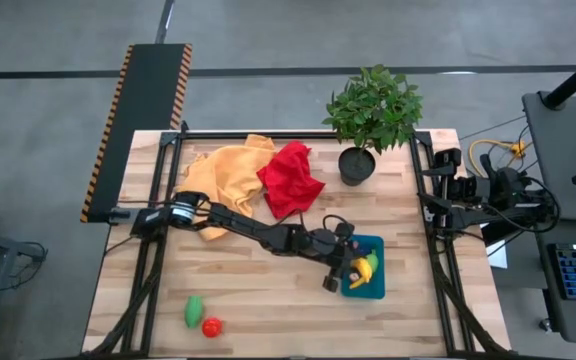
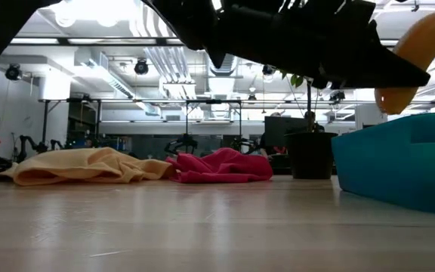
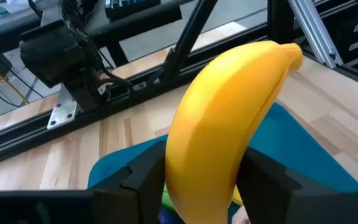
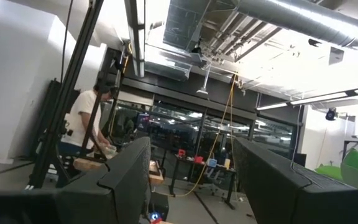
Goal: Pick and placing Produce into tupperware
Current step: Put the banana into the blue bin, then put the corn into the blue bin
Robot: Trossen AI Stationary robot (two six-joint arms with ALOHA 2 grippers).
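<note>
One yellow banana (image 3: 229, 118) sits between the two dark fingers (image 3: 143, 177) of the left gripper (image 1: 346, 272), which presses it on both sides; the fruit hangs over the teal-blue tupperware (image 1: 373, 290). The tupperware lies on the bench (image 1: 268, 300) toward its right edge, nearer the front than the back. Green and other small pieces already lie inside it beneath the banana. The left arm reaches from the left edge across the middle of the bench to the container.

A green produce piece (image 1: 194, 310) and a red tomato (image 1: 211, 326) lie together near the front left corner, well apart from the tupperware. An orange-yellow cloth (image 1: 223, 175) and a red cloth (image 1: 290, 178) lie crumpled at the back, touching each other. A potted plant (image 1: 372, 115) stands beside the red cloth, at the back right.

The right gripper (image 4: 191, 180) is parked over the bench's right side, fingers spread wide and holding nothing.
</note>
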